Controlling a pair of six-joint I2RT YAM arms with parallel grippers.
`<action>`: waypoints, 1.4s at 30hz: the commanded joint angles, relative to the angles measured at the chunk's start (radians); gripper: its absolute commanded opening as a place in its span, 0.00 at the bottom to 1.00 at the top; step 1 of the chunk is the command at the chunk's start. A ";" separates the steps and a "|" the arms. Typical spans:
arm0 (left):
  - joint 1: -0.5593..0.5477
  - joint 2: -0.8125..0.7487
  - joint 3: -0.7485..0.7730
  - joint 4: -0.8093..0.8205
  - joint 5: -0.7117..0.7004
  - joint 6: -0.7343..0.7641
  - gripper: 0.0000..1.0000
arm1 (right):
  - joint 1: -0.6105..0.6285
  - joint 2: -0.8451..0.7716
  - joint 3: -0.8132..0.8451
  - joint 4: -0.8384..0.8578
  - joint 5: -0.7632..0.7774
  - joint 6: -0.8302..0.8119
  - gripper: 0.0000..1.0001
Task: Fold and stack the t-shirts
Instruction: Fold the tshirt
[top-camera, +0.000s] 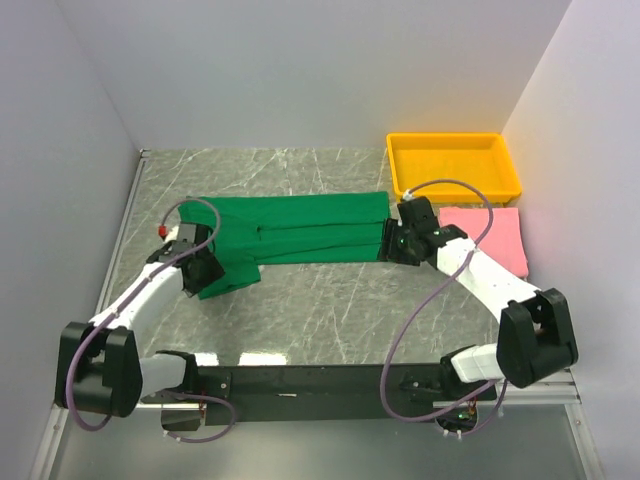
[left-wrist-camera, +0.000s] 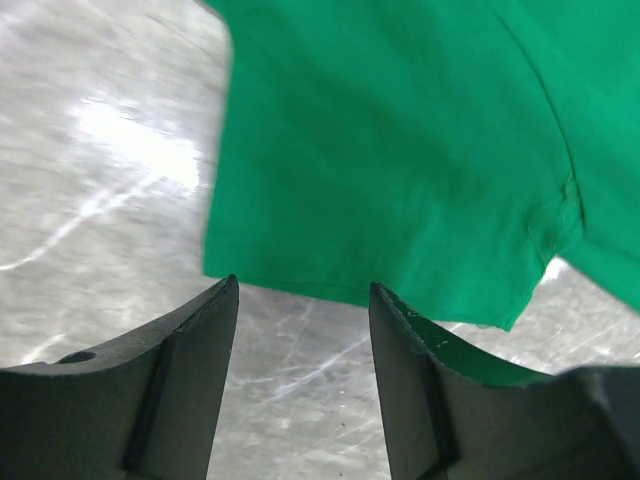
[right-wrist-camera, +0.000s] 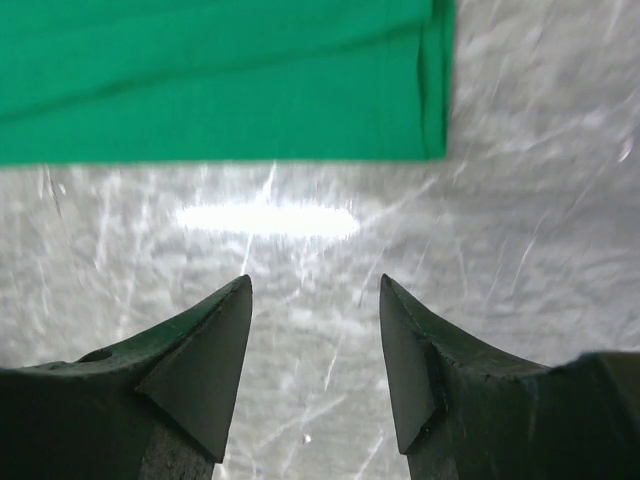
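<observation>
Two shirts: green t-shirt (top-camera: 300, 232) lies mid-table between left gripper (left-wrist-camera: 303, 284) and right gripper (right-wrist-camera: 315, 280), both with fingers apart, holding nothing. The pink t-shirt (top-camera: 505, 235) lies folded just beside the yellow tray (top-camera: 452, 139), outside it.

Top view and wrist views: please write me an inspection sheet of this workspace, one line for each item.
Surface: grey marbled table, with glare spots.
Job's things: green t-shirt laid flat, long side left to right; pink t-shirt folded, at the right.
Clutter: yellow tray, empty, behind the pink one.
Hands: left hand open by the green sleeve; right hand open at the opposite end; neither grips.
Cables: a purple cable loops along each arm.
Surroundings: plain white walls.
</observation>
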 joint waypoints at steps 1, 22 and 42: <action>-0.048 0.040 -0.004 0.064 0.003 -0.052 0.59 | 0.024 -0.062 -0.045 0.037 -0.011 0.019 0.61; -0.134 0.220 0.163 -0.019 -0.164 -0.072 0.01 | 0.041 -0.141 -0.188 0.101 -0.024 0.012 0.60; -0.091 0.646 0.823 -0.035 -0.282 0.167 0.01 | 0.043 -0.136 -0.182 0.089 -0.037 -0.023 0.60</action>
